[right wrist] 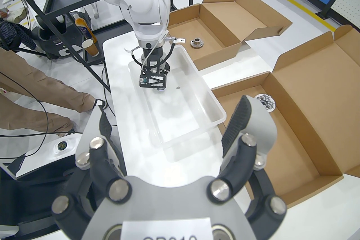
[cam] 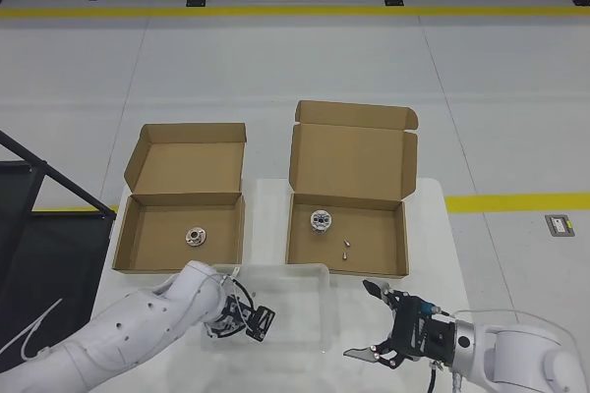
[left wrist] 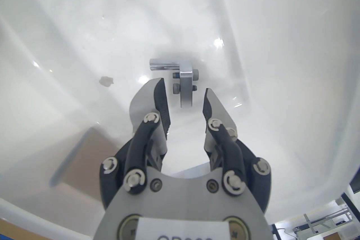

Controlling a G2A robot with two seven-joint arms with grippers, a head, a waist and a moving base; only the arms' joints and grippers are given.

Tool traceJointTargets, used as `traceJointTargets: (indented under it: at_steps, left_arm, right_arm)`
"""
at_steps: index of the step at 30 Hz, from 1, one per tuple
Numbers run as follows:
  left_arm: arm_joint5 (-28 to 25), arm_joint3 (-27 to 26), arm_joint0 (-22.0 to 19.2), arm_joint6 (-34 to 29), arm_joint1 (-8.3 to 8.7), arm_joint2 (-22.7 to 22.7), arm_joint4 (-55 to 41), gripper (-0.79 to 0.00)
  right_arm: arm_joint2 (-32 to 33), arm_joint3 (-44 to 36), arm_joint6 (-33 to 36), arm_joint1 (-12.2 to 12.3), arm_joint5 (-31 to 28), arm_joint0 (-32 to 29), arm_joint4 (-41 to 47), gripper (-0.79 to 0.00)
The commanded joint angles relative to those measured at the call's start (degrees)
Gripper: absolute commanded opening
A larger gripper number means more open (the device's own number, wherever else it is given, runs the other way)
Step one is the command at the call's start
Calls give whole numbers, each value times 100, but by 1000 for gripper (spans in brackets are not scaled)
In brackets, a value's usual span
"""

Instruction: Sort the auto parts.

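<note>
The left gripper (left wrist: 184,96), jaws apart either side of the small metal bracket (left wrist: 186,78) in the clear tray (left wrist: 281,55), should sink lower, centred, before closing squarely.

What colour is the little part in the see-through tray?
Shiny silver with small dark bolts; the L-shaped metal bracket shows best in the left wrist view.

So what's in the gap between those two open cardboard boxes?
Nothing: in the top view, only a bare strip of the white table separates the left box and the right box.
</note>
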Motion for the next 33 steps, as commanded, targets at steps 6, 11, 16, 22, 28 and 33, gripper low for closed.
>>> traceJointTargets:
  at_steps: [6,11,16,22,28,33]
  left_arm:
    - [0,124,-1,272,-69,0,172,-773]
    - [0,41,-94,643,-43,0,220,-785]
    - [0,-266,-336,1326,181,-23,250,-785]
    - [16,-816,-358,2585,720,-462,300,-785]
    - [746,-1118,53,4603,1393,-1085,889,-785]
    - [1748,-810,558,6644,1897,-1506,1404,-785]
  right_arm:
    - [0,0,0,0,0,0,0,0]
    - [0,0,0,0,0,0,0,0]
    - [0,0,0,0,0,0,0,0]
    - [0,0,0,0,0,0,0,0]
    - [0,0,0,0,0,0,0,0]
    - [0,0,0,0,0,0,0,0]
